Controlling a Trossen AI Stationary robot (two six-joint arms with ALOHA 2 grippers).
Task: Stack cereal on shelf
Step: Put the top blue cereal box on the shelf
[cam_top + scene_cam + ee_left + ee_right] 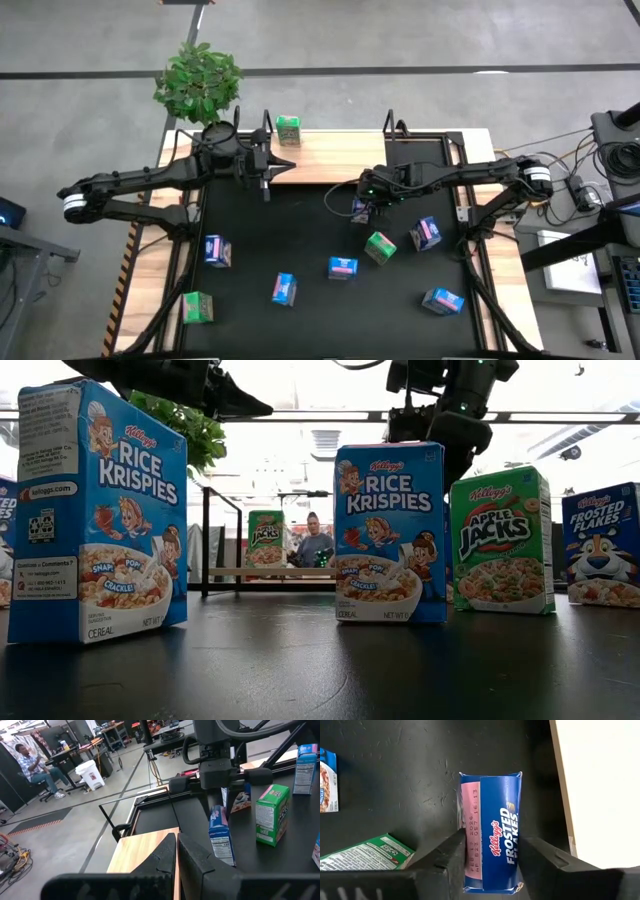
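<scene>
- In the right wrist view, the right gripper [490, 865] has its two fingers on the long sides of a Frosted Flakes carton [492, 832] at the frame centre; whether they already press it, I cannot tell.
- This thin cardboard box looks light, hollow and easy to dent, with a smooth printed skin, so a gentle hold on the flat sides seems best.
- The other cartons stand scattered on the black matte table [300, 250].
- Farther away, at upper centre of the high view, the left gripper [268, 172] is clenched and empty over the pale wood shelf [330, 155], where one green carton [288, 128] already stands.
</scene>
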